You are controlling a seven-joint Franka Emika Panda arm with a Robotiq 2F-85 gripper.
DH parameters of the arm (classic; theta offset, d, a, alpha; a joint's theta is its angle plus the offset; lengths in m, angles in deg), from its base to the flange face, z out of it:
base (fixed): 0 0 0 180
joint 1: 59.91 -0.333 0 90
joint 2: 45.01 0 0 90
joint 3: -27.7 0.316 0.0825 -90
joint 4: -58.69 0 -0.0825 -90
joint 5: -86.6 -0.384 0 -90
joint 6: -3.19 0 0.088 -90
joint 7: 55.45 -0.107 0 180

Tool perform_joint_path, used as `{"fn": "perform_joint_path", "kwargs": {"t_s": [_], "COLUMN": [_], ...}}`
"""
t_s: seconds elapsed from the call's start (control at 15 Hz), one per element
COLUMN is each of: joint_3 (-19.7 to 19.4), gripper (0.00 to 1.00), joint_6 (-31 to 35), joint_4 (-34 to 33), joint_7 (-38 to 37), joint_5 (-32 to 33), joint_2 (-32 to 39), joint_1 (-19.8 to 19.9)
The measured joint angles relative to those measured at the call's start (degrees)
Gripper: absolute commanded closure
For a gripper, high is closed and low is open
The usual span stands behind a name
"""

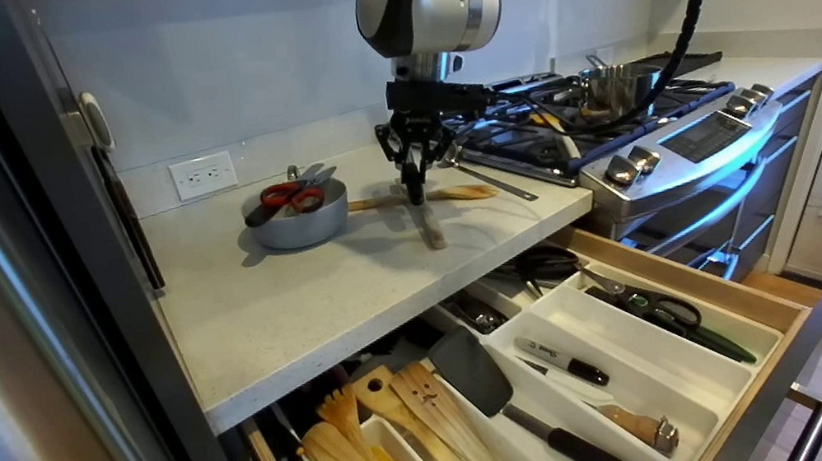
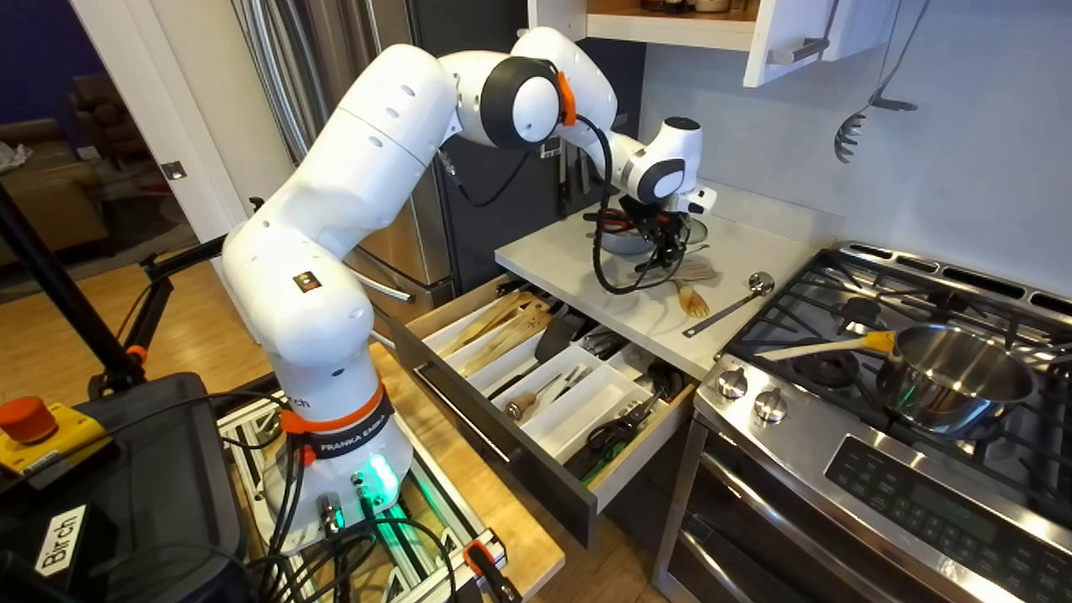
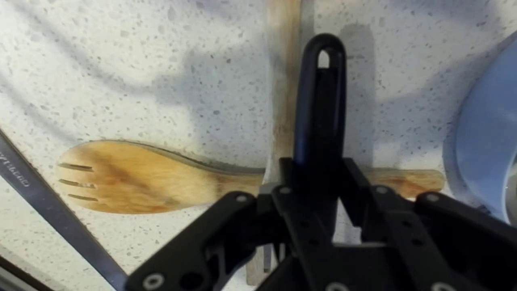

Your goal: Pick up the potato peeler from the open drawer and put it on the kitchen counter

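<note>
One likely peeler (image 3: 320,117), pinched in the gripper (image 3: 317,171), hovers above the counter (image 1: 274,308), crosswise to the wooden fork (image 3: 141,182)!

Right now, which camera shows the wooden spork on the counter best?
The wrist view: it shows the wooden spork large and from above, its slotted end in full view, though the tool hides part of its handle. Both exterior views show it smaller, its handle also partly covered.
</note>
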Motion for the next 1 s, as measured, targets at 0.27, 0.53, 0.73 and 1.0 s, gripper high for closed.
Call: {"fn": "perform_joint_path", "kwargs": {"t_s": [0.27,0.53,0.73,1.0], "joint_3": [0.6,1.2,1.0,0.0], "gripper": [0.92,0.3,0.07,0.0], "joint_6": [0.0,-0.5,-0.5,0.3], "joint_4": [-2.2,-4.1,-4.5,0.7], "joint_7": [1.8,2.7,2.7,4.7], "joint_5": [0.0,0.0,0.0,0.3], "joint_2": [1.6,3.3,3.6,0.5], "joint_1": [0.1,0.1,0.2,1.1]}}
